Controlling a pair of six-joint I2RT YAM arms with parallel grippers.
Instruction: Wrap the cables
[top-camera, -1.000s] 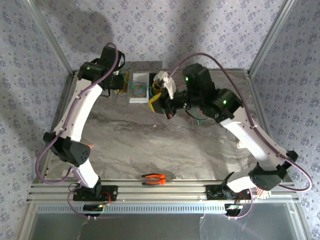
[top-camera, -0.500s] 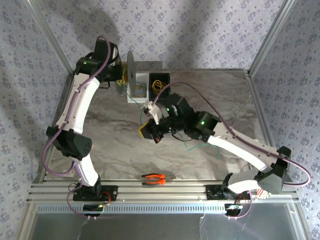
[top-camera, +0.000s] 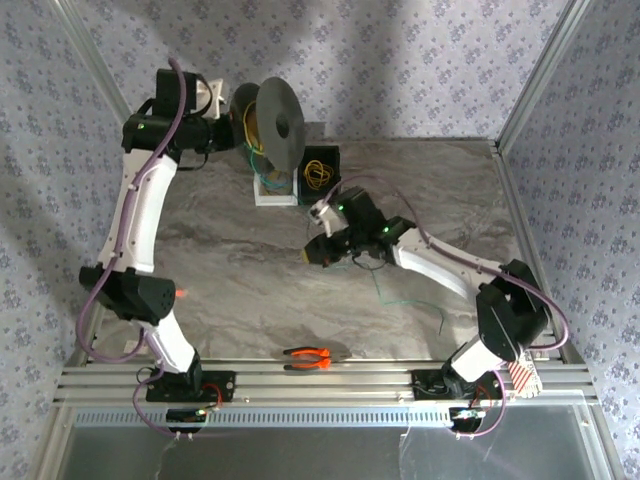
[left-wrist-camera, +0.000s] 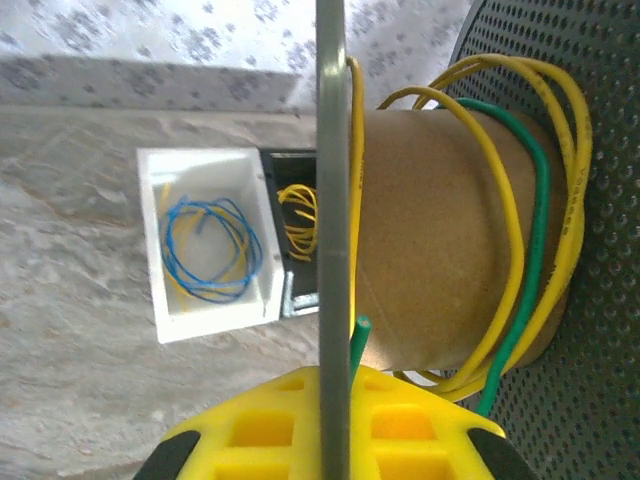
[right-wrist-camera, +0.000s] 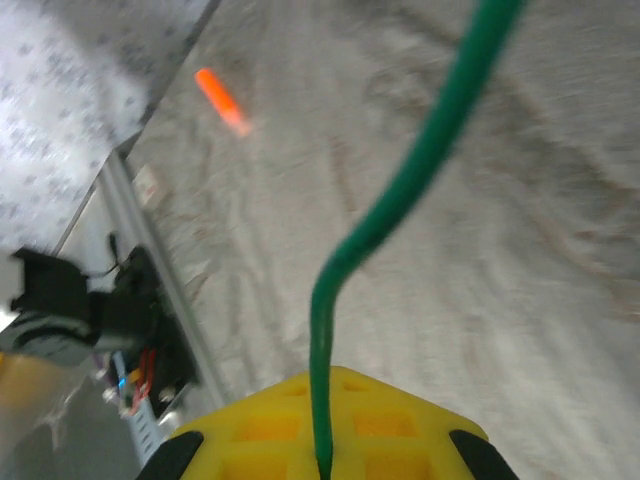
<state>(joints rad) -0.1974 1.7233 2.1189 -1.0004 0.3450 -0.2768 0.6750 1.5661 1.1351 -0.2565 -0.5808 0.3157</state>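
Left claw (left-wrist-camera: 333, 430) clamps spool (left-wrist-camera: 430, 230) flange, shut. Right claw (right-wrist-camera: 322, 465), well apart from spool, pinches green cable (right-wrist-camera: 405, 190). Yellow cables (left-wrist-camera: 577, 190) loose on spool core. Risk: slack tension lets loops slip off.

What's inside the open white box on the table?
A loose coil of thin blue wire with yellow strands. From above, the dark grey spool disc hides the white box's far end.

There are two robot arms, the left arm (top-camera: 128, 215) and the right arm (top-camera: 445, 262). One dark spool (top-camera: 278, 125). Two open boxes: a white box (left-wrist-camera: 215, 322) and a black box (top-camera: 325, 155). One pair of pliers (top-camera: 308, 357). One blue coil (left-wrist-camera: 205, 250), one yellow coil (left-wrist-camera: 297, 222), one loose green cable (right-wrist-camera: 400, 190).
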